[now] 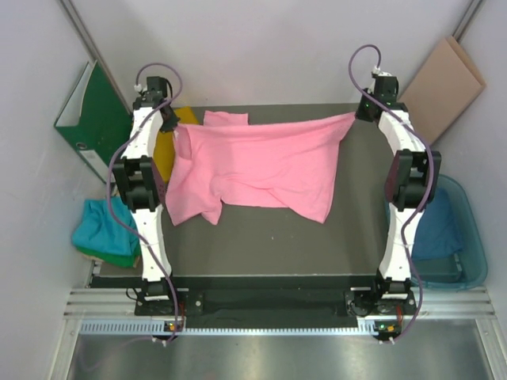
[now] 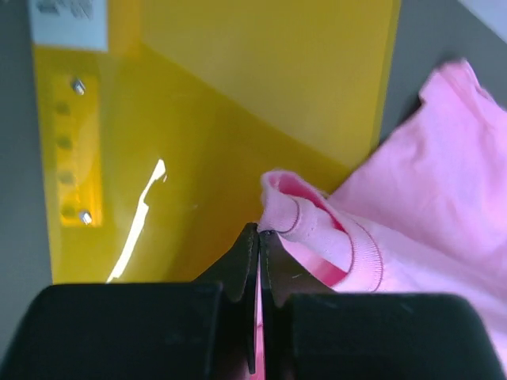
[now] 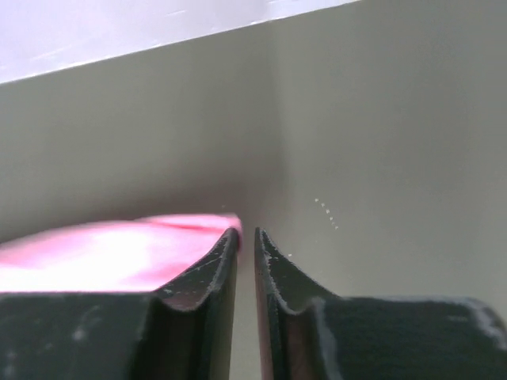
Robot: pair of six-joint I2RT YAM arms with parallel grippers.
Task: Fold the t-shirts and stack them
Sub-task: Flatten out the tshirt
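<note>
A bright pink t-shirt (image 1: 261, 166) lies spread and rumpled across the far half of the dark table (image 1: 269, 237). My left gripper (image 1: 176, 131) is at the shirt's far left corner. In the left wrist view the left gripper (image 2: 259, 231) is shut on a fold of the pink t-shirt (image 2: 428, 198) beside its ribbed collar. My right gripper (image 1: 358, 115) is at the shirt's far right corner. In the right wrist view the right gripper (image 3: 246, 232) stands slightly open with bare table showing in the narrow gap, and the pink t-shirt (image 3: 103, 253) lies just left of its left finger.
A yellow stiff sheet (image 1: 165, 150) lies under the left gripper, also seen as the yellow sheet (image 2: 238, 103). A green binder (image 1: 91, 119) leans at the left wall. Teal and green shirts (image 1: 99, 229) are piled at the left. A blue shirt (image 1: 436, 229) sits in a clear bin (image 1: 474, 237).
</note>
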